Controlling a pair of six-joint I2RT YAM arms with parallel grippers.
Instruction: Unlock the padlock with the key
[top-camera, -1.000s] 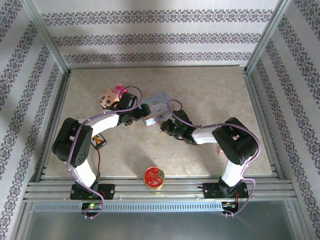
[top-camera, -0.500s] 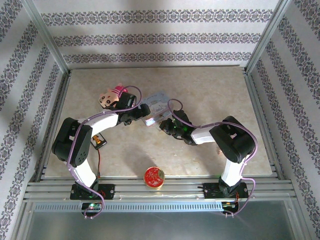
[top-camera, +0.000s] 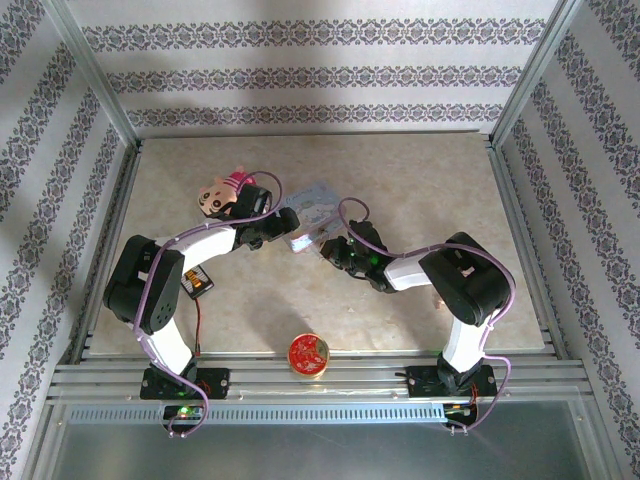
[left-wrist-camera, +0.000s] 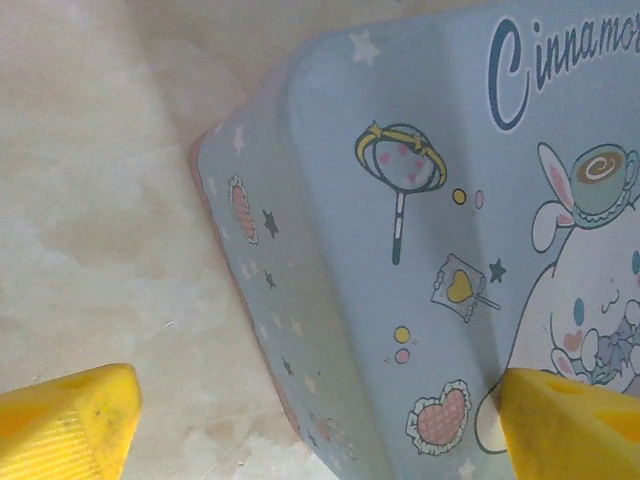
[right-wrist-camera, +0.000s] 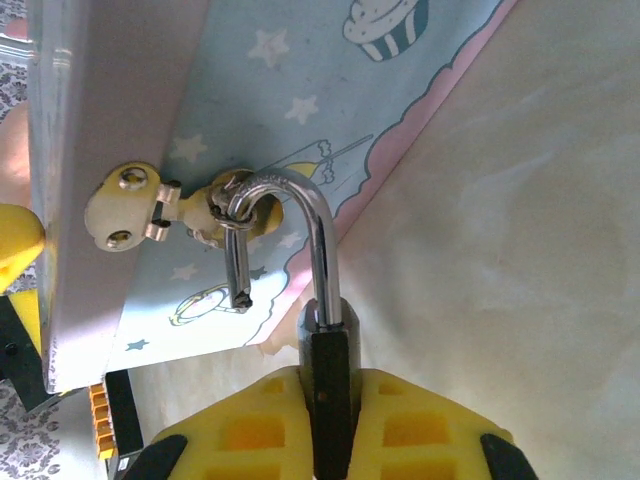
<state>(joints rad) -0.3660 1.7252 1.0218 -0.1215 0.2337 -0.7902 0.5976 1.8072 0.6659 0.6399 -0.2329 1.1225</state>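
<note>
The right gripper's (right-wrist-camera: 330, 425) yellow fingers (right-wrist-camera: 240, 435) clamp the padlock (right-wrist-camera: 329, 365) body just below the tin's (right-wrist-camera: 300, 90) hasp (right-wrist-camera: 140, 210); its shackle (right-wrist-camera: 318, 230), sprung open, hooks through that hasp's loop.

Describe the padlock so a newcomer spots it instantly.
Find the pale blue rectangular cartoon tin at the middle of the table. On its side wall sits a metal latch; the tiny padlock hangs from its loop, dark body pinched in the right gripper. Its curved silver shackle is unique here.

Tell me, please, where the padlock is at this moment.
In the right wrist view, bottom centre, the padlock sits clamped between the fingers of the right gripper, its shackle hooked through the hasp on the pale blue tin.
</note>
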